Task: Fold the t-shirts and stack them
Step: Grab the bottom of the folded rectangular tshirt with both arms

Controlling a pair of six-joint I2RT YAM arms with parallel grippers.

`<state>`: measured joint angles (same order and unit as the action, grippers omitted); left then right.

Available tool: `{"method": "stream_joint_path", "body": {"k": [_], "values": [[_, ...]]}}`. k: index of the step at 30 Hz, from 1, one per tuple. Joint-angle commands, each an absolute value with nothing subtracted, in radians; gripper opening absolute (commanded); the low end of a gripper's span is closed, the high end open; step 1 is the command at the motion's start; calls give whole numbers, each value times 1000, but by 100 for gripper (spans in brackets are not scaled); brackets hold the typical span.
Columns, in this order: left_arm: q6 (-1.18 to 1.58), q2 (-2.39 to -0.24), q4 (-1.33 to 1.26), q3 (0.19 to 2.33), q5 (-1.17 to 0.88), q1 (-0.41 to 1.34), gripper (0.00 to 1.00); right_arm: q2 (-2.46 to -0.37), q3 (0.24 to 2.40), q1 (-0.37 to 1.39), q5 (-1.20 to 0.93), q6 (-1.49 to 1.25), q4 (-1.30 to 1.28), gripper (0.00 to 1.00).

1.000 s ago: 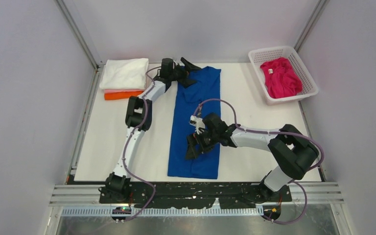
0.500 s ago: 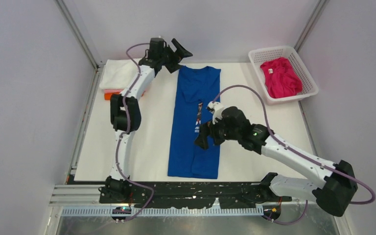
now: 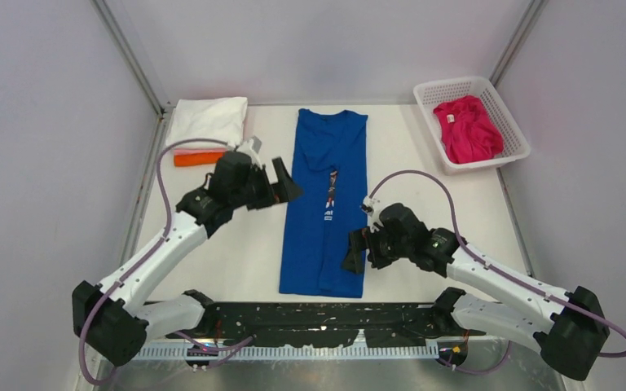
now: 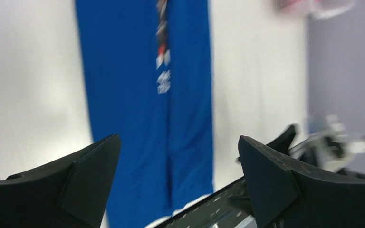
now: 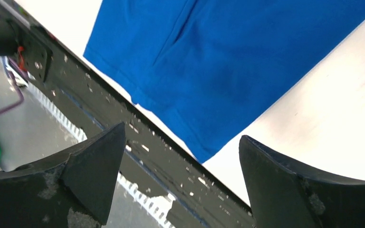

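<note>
Along the near edge, past the black perforated mounting rail [image 3: 318, 318], the right gripper [image 3: 352, 254] hangs over the near right corner of the royal blue t-shirt [image 3: 326, 187]. It is closer to the rail than it was half a second ago. Its jaws stand wide apart with nothing between them, and its wrist camera shows only the blue hem and the rail below.

The left gripper [image 3: 284, 186] has swung back from the far end of the white table [image 3: 212, 244], where it hovered by the collar half a second ago. It now sits at mid-table, just beside the blue shirt's left edge. Its jaws are also spread wide and empty.

The blue shirt lies flat in the middle of the table, folded lengthwise into a long strip with its collar at the far end. A small white-and-red chest print [image 3: 328, 199] shows along the centre fold, now clear of the right arm, but it is too small and blurred to read.

At the far left corner the folded white t-shirt [image 3: 209, 120] sits on a pale pink t-shirt [image 3: 204, 151] and an orange t-shirt [image 3: 200, 160]. At the far right, the white plastic lattice basket [image 3: 512, 130] holds a crumpled magenta t-shirt [image 3: 469, 130]. A small white label [image 3: 450, 118] shows on it, but its writing cannot be made out.
</note>
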<state>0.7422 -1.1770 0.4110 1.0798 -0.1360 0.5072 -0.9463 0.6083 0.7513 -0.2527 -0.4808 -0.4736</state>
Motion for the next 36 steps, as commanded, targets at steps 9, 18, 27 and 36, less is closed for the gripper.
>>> {"method": "stream_joint_path", "body": {"k": [9, 18, 27, 36], "values": [[839, -870, 621, 493, -140, 735, 87, -968, 454, 1005, -35, -755, -412, 83], [882, -853, 456, 370, -220, 765, 76, -1066, 446, 1070, 26, -820, -362, 54], [846, -1004, 379, 385, -241, 786, 65, -1067, 431, 1078, 46, -855, -374, 35], [828, -1089, 410, 392, -200, 788, 16, -1049, 419, 1078, 48, -854, -437, 14]]}}
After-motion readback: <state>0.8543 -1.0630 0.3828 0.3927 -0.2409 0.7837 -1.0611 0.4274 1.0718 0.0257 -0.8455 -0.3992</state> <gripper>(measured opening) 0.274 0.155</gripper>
